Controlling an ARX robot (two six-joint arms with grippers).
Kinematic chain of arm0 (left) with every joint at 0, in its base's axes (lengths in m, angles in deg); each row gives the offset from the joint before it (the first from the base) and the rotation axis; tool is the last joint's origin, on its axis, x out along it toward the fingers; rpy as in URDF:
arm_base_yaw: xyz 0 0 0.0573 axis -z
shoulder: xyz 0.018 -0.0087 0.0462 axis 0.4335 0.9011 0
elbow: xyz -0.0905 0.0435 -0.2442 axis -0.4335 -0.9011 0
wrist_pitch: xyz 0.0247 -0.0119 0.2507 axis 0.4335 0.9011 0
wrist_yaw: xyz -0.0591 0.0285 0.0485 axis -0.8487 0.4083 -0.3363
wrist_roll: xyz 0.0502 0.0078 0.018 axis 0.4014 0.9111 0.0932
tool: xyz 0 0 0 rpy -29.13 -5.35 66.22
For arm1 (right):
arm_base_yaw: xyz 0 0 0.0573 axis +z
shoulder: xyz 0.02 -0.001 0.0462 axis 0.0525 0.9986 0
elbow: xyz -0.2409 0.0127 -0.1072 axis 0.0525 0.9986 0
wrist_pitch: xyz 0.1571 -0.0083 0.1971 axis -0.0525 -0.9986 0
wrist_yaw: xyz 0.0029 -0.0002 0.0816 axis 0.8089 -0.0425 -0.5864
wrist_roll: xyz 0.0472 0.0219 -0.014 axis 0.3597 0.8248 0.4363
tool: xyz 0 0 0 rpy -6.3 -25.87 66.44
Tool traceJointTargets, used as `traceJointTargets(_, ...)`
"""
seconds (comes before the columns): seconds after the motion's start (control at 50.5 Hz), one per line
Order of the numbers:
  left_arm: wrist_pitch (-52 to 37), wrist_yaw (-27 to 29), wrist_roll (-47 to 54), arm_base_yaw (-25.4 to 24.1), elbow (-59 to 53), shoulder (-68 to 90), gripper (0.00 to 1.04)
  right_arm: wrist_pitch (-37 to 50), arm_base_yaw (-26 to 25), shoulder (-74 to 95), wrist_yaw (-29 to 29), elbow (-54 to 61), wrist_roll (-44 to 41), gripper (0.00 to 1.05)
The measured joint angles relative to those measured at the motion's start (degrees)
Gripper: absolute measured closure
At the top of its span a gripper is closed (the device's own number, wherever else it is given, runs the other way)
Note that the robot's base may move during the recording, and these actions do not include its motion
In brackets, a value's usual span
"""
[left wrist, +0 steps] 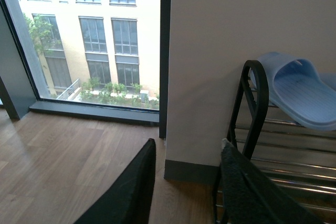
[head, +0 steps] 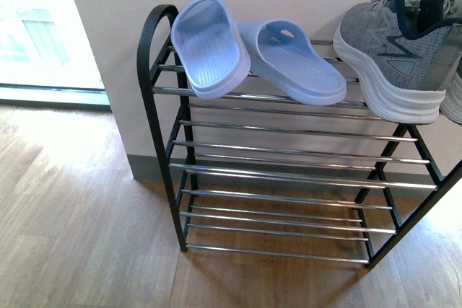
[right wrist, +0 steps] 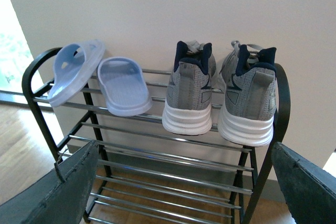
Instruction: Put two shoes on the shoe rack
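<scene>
Holding still with both grippers [left wrist: 186, 182] [right wrist: 184, 192] spread apart and empty. Leaving slides [head: 260, 59] and sneakers [right wrist: 220, 95] resting on the rack [head: 155, 106] across the upper frame, avoiding the tilted leftmost slide.

In the front view the right sneaker [head: 453, 99] is nearly all cut off at the picture's edge, and the rack's [head: 155, 99] right end is out of frame. The left wrist view shows one slide [left wrist: 300, 95], clipped; both grippers' fingertips are in view.
</scene>
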Motion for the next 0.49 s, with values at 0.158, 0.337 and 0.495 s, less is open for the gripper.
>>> traceJointTargets(0.158, 0.0, 0.0, 0.0, 0.0, 0.0, 0.0, 0.39, 0.0, 0.0, 0.0, 0.0, 0.0, 0.0, 0.09)
traceJointTargets(0.337, 0.0, 0.0, 0.1, 0.0, 0.0, 0.0, 0.08, 0.0, 0.0, 0.0, 0.0, 0.0, 0.0, 0.09)
traceJointTargets(0.495, 0.0, 0.0, 0.1, 0.0, 0.0, 0.0, 0.09, 0.0, 0.0, 0.0, 0.0, 0.0, 0.0, 0.09)
